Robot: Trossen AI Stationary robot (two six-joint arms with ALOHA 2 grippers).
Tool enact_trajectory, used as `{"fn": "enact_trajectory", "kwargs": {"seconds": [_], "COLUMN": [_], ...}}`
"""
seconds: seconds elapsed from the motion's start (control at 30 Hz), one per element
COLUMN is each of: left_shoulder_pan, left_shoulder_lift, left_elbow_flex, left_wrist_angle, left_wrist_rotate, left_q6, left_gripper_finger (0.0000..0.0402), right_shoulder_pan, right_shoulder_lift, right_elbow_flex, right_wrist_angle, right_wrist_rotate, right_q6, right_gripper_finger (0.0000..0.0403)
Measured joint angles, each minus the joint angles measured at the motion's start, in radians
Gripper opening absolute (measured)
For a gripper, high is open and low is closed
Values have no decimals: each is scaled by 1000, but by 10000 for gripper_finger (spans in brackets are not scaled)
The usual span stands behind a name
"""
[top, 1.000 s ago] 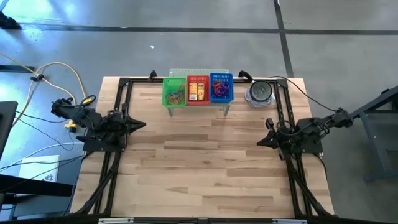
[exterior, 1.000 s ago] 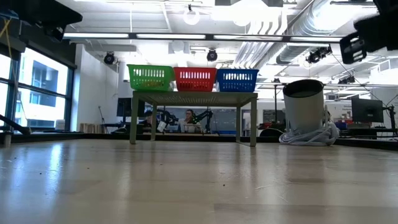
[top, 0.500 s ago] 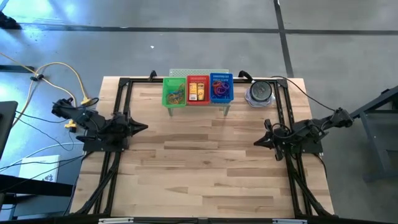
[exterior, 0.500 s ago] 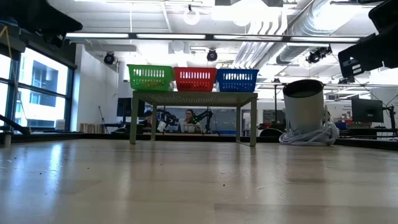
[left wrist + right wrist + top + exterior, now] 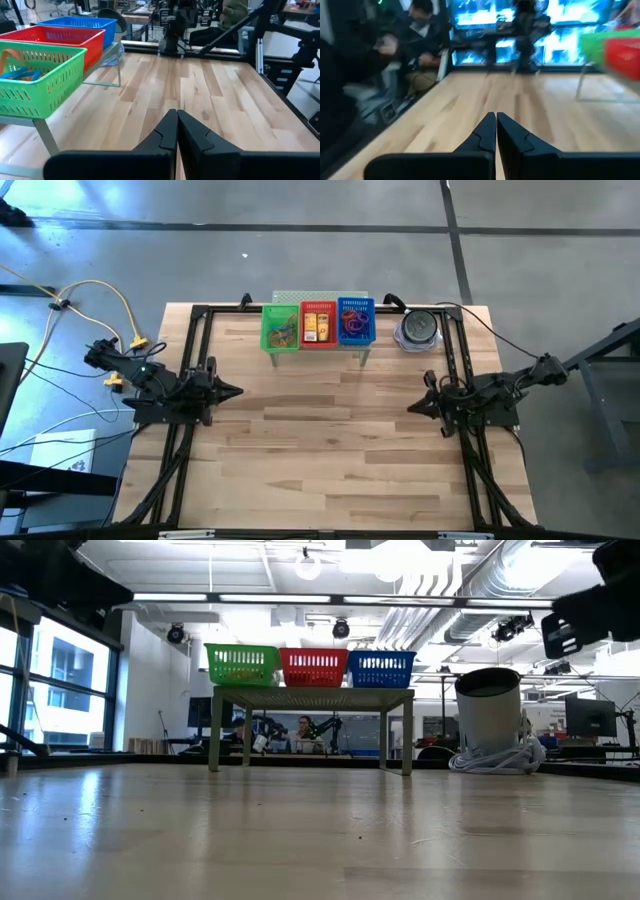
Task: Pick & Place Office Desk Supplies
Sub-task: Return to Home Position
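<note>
I see supplies sorted into three mesh baskets on pale green shelf (image 5: pixel 288 297) at table's (image 5: pixel 320 450) far edge. Loops (image 5: pixel 351 327) in blue basket (image 5: pixel 355 301). Yellow-orange packets (image 5: pixel 311 328) in red basket (image 5: pixel 318 304). Probably more loops in green basket (image 5: pixel 281 307); tangle hard to read. Left gripper (image 5: pixel 237 391) over table's left side, fingers pressed together, empty. Right gripper (image 5: pixel 411 407) over right side, fingers likewise together, empty. Both well apart from shelf.

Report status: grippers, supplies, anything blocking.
Left gripper shut, empty, at left edge. Right gripper shut, empty, at right edge. Supplies in baskets on shelf. Nothing blocking arms.
</note>
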Motion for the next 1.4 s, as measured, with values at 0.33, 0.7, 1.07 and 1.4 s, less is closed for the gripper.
{"fn": "enact_trajectory", "kwargs": {"seconds": [0.33, 0.7, 1.07, 1.4], "left_shoulder_pan": [0, 0, 0, 12], "left_shoulder_lift": [0, 0, -1, -1], "left_elbow_flex": [0, 0, -41, -243], "left_wrist_angle": [1, 1, 96, 469], "left_wrist_rotate": [2, 69, 68, 242], "left_q6": [-4, -9, -3, 131], "left_gripper_finger": [1, 1, 1, 1], "right_shoulder_pan": [-40, -172, -282, -286], "right_shoulder_lift": [1, 2, 15, 21], "right_elbow_flex": [-48, -49, -49, -50], "right_wrist_angle": [127, 125, 124, 124], "right_wrist_rotate": [-59, -63, -61, -63], "right_q6": [-26, -34, -57, -55], "right_gripper_finger": [3, 3, 5, 3]}}
